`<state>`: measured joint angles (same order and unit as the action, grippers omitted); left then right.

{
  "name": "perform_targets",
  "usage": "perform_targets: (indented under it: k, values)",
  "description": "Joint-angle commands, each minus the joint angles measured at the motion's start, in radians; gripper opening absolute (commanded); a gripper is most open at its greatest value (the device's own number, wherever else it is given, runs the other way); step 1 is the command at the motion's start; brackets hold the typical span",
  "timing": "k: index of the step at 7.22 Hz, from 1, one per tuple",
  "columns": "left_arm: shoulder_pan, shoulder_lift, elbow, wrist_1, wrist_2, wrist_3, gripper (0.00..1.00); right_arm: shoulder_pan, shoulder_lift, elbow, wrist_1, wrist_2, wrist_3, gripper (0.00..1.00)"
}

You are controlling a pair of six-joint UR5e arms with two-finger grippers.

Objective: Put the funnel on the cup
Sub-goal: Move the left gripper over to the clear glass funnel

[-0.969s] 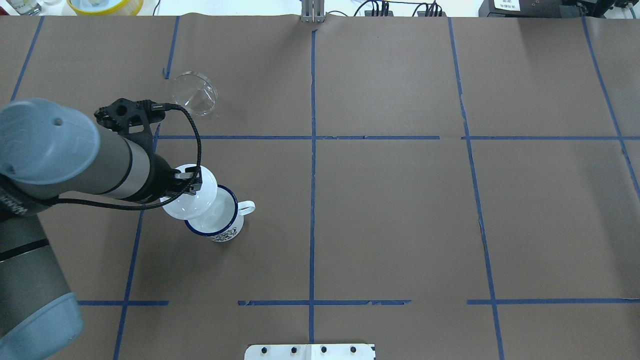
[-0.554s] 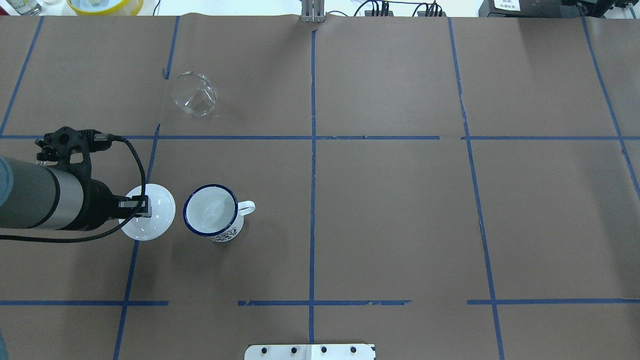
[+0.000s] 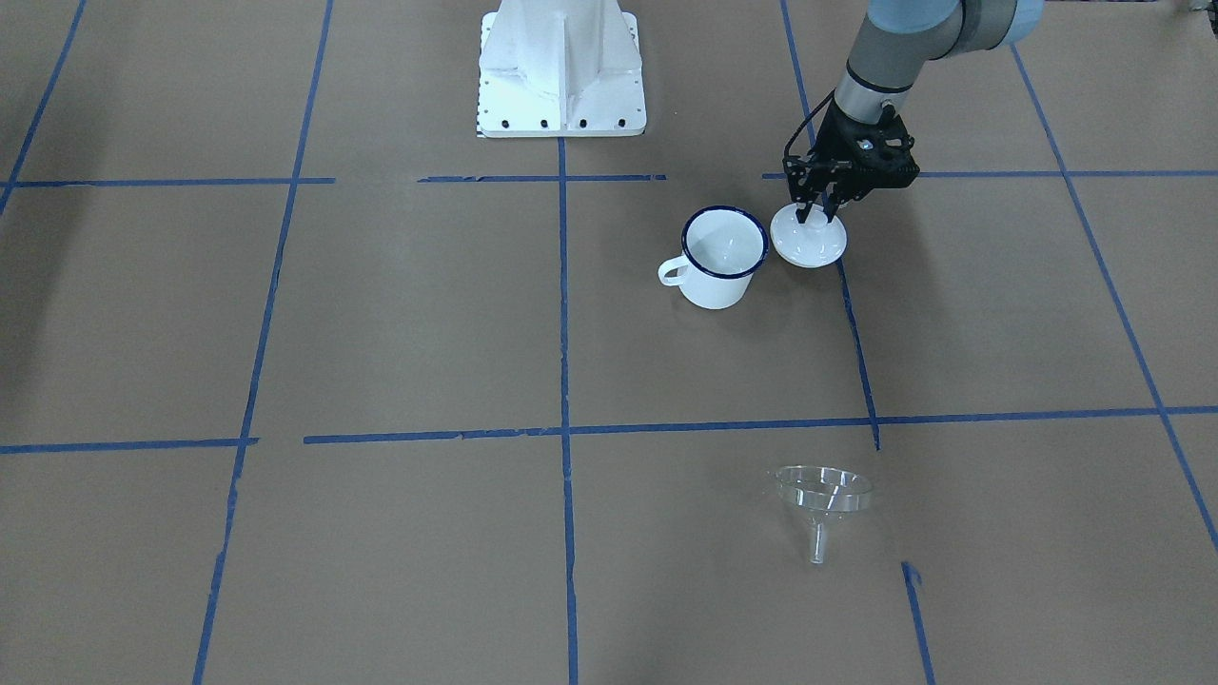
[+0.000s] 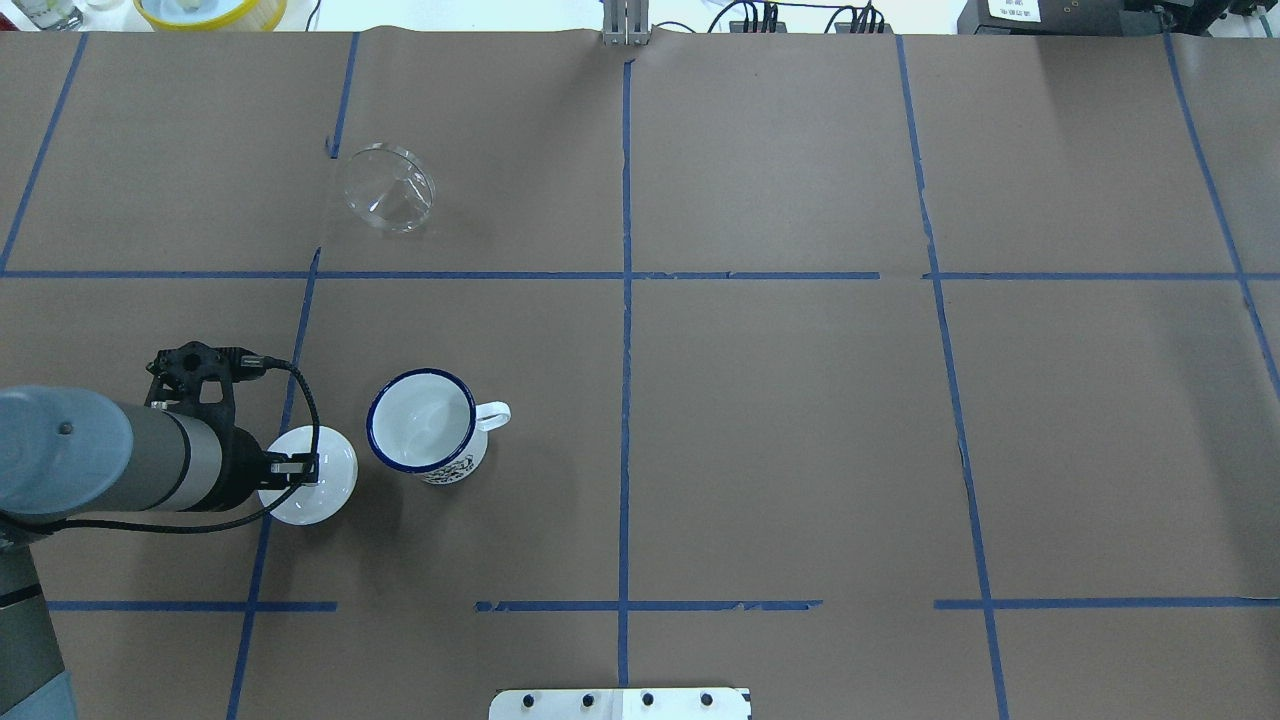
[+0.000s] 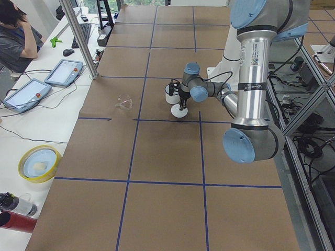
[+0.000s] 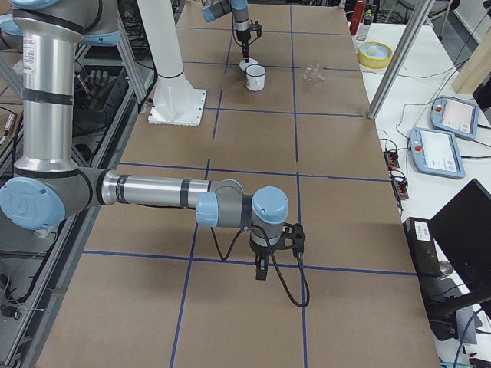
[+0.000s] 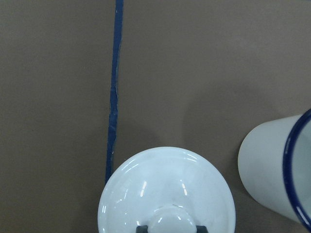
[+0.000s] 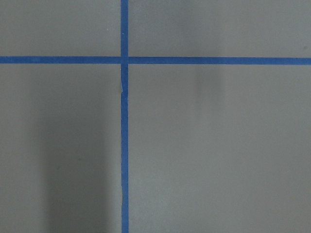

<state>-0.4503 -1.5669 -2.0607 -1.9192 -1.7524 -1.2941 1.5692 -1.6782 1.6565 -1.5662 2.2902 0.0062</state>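
Note:
The cup [image 4: 425,436] is a white mug with a dark blue rim, upright and open, handle to the right; it also shows in the front view [image 3: 723,259]. The clear funnel [image 4: 388,188] lies on its side far behind it, alone, spout toward the front camera [image 3: 823,497]. My left gripper [image 4: 300,467] is shut on the knob of a white domed lid [image 4: 318,490], held low just left of the cup, apart from it. The left wrist view shows the lid [image 7: 166,189] and the cup's wall [image 7: 272,170]. My right gripper [image 6: 261,270] shows only in the right side view; it is empty, but I cannot tell whether it is open or closed.
Brown paper with blue tape lines covers the table [image 4: 780,420]. The robot's white base plate [image 3: 561,67] stands at the near edge. A yellow-rimmed bowl [image 4: 210,10] sits beyond the far left corner.
My left gripper carried the white lid off the cup's rim to the left, then toward the robot and lower. The cup and funnel have not moved.

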Motion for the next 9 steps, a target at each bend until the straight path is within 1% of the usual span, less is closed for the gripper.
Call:
perform_targets:
  k: [1, 2, 3, 5, 6, 7, 8, 9]
  values:
    - [0.021, -0.004, 0.028, -0.038, 0.010, -0.007, 0.00, 0.000, 0.000, 0.000, 0.000, 0.000, 0.000, 1.00]
    - [0.019, -0.004, 0.024, -0.038, 0.002, -0.004, 0.54, 0.000, 0.000, 0.000, 0.000, 0.000, 0.000, 1.00]
    - [0.018, -0.005, 0.022, -0.038, 0.004, -0.004, 1.00, 0.000, 0.000, 0.000, 0.000, 0.000, 0.000, 1.00]
    - [0.004, -0.002, 0.014, -0.038, 0.004, -0.004, 1.00, 0.000, 0.000, 0.000, 0.000, 0.000, 0.000, 1.00]
    - [-0.016, 0.007, -0.027, -0.037, 0.001, -0.002, 1.00, 0.000, 0.000, 0.000, 0.000, 0.000, 0.000, 1.00]
    - [-0.119, -0.028, -0.038, -0.038, -0.002, -0.004, 1.00, 0.000, 0.000, 0.000, 0.000, 0.000, 0.000, 1.00]
    - [-0.217, -0.101, -0.032, -0.041, 0.001, -0.036, 1.00, 0.000, 0.000, 0.000, 0.000, 0.000, 0.000, 1.00]
    - [-0.269, -0.166, -0.012, -0.043, 0.005, -0.198, 1.00, 0.000, 0.000, 0.000, 0.000, 0.000, 0.000, 1.00]
